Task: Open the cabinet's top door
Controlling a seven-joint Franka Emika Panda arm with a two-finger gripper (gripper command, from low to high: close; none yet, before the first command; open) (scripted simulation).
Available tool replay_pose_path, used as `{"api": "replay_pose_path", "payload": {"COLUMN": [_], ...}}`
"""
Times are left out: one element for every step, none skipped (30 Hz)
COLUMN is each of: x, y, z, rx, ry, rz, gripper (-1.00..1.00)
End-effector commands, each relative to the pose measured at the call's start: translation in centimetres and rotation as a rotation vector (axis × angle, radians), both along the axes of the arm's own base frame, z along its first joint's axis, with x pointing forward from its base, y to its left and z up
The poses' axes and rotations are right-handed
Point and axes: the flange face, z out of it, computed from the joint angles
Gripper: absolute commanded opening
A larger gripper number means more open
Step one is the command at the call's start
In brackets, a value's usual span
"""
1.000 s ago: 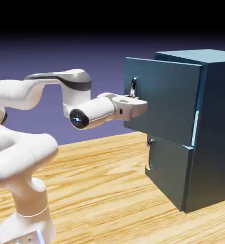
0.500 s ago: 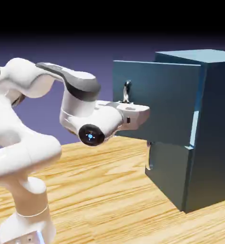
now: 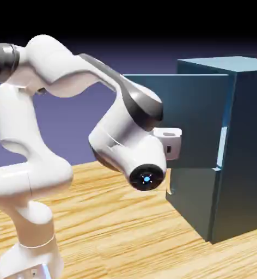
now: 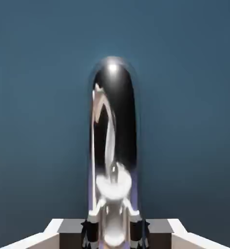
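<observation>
The dark teal cabinet (image 3: 242, 147) stands at the exterior view's right. Its top door (image 3: 199, 117) hangs swung outward, away from the cabinet front, with a pale gap at the hinge side. My forearm and wrist cover the door's handle in that view, and only the white hand (image 3: 172, 143) peeks out against the panel. In the hand view the curved silver handle (image 4: 114, 141) rises large from between the dark fingertips (image 4: 90, 232). My gripper (image 4: 114, 234) is shut on it, with the teal door (image 4: 185, 97) filling the background.
Below the top door, the shorter lower door (image 3: 196, 199) sits shut with its small silver handle (image 3: 170, 185). The wooden table (image 3: 114, 229) stretches in front of the cabinet. My arm's base stands at the lower left (image 3: 30, 256).
The top door has swung further open, its free edge moving left. My arm has folded back with it; the wrist now swings forward and hides the handle in the exterior view.
</observation>
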Motion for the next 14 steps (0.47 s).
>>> {"api": "replay_pose_path", "payload": {"x": [0.1,0.3,0.5,0.7,0.9,1.1,1.3,1.6,1.9,2.2,2.5,2.7,2.7,2.7], "y": [-0.7,-1.3,-2.0,-2.7,-3.3,-4.0,-4.7,-5.3,-6.0,-6.7,-7.3,-7.6,-7.6,-7.6], "z": [0.0,0.0,0.0,0.0,0.0,0.0,0.0,0.0,0.0,0.0,0.0,0.0,0.0,0.0], "rx": [0.0,0.0,0.0,0.0,0.0,0.0,0.0,0.0,0.0,0.0,0.0,0.0,0.0,0.0], "ry": [0.0,0.0,0.0,0.0,0.0,0.0,0.0,0.0,0.0,0.0,0.0,0.0,0.0,0.0], "rz": [0.023,0.048,0.073,0.098,0.123,0.148,0.174,0.199,0.225,0.251,0.276,0.287,0.287,0.287], "gripper": [-1.0,-1.0,-1.0,-1.0,-1.0,-1.0,-1.0,-1.0,-1.0,-1.0,-1.0,-1.0,1.0,1.0]}}
